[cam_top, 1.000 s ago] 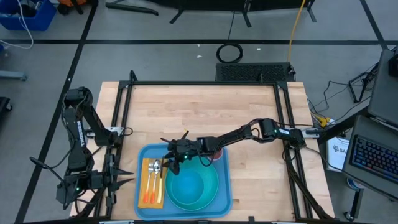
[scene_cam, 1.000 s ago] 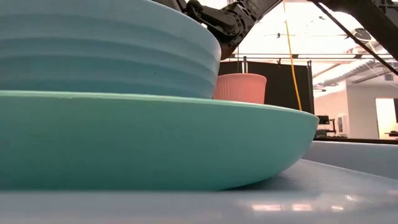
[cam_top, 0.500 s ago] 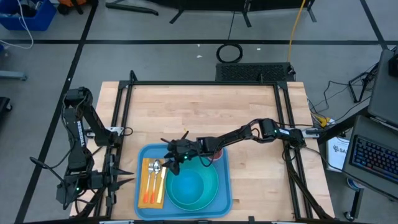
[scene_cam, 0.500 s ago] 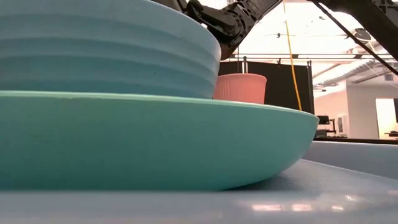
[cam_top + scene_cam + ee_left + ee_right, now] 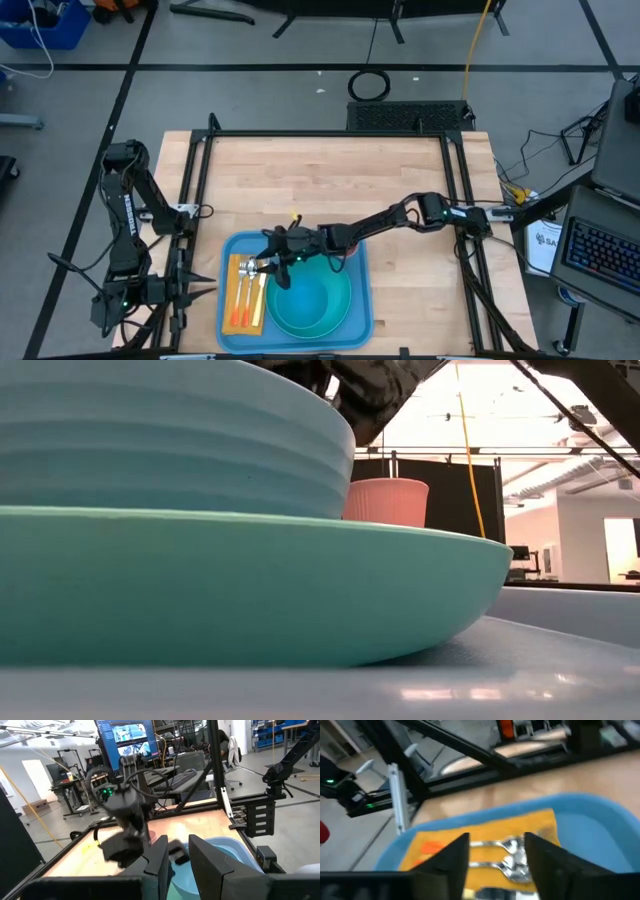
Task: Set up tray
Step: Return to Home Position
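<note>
Over the tray (image 5: pixel 362 292), the right end effector (image 5: pixel 266 266) is turning above the napkin (image 5: pixel 233 276), fingers half open and closing; left arm (image 5: pixel 125 222) is waiting beside the counter (image 5: pixel 330 180).

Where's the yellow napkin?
In the high view, the yellow napkin lies on the left part of the blue tray, beside the teal plate.

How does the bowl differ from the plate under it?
The bowl is pale blue with ribbed sides; the plate is teal and smooth. The plate is wider and shallower than the bowl. Both are round and rest on the blue tray.
</note>
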Robot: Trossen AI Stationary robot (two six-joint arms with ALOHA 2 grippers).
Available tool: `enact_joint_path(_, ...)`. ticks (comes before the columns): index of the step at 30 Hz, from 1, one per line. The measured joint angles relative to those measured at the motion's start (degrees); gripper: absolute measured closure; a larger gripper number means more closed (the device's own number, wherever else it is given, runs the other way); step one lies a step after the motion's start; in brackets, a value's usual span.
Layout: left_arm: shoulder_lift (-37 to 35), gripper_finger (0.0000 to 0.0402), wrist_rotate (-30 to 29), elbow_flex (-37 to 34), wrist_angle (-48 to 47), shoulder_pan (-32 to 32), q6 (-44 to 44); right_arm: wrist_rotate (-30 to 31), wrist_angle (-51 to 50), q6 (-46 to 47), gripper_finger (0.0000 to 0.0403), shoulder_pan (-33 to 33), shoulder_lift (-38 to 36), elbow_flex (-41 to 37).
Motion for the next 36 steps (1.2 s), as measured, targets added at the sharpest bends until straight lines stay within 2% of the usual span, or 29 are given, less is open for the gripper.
enact_joint_path(2,0.0,0.0321,-0.1,0.0,0.0,0.0,0.0,0.5,-0.8,-1.6,0.0268,0.6,-1.7,0.0)
enact_joint_path(5,0.0,0.0322,-0.1,0.0,0.0,0.5,0.0,1.7,-2.4,-5.7,0.0362,1.6,-4.9,0.0)
enact_joint_path(7,0.0,0.0335,0.5,0.0,0.1,1.3,0.0,2.7,-4.3,-9.0,0.0389,2.5,-6.9,0.1)
enact_joint_path(11,0.0,0.0392,4.5,0.0,0.7,3.9,0.9,10.7,-10.8,-15.0,0.04,4.9,-10.6,0.1)
enact_joint_path(15,-0.6,0.0397,9.5,0.0,0.8,8.4,-0.3,14.7,-15.6,-17.2,0.0402,6.9,-13.5,0.1)
enact_joint_path(17,-1.4,0.0398,14.3,0.0,0.9,11.8,-1.4,15.0,-16.9,-18.4,0.0402,7.8,-14.4,0.1)
enact_joint_path(21,-3.0,0.0399,27.7,0.0,1.3,20.1,-1.4,15.9,-17.5,-20.7,0.0403,9.7,-15.6,0.1)
enact_joint_path(27,-3.2,0.0399,42.1,0.0,6.5,30.7,4.5,19.6,-21.2,-24.4,0.0403,12.2,-18.0,-0.2)
enact_joint_path(31,-4.6,0.04,49.8,0.0,9.9,36.3,8.9,19.7,-19.0,-24.4,0.0403,12.2,-24.2,-6.5)
enact_joint_path(36,-7.6,0.04,58.0,0.0,8.0,44.1,9.1,19.7,-5.6,-23.1,0.0403,11.8,-35.8,-23.7)
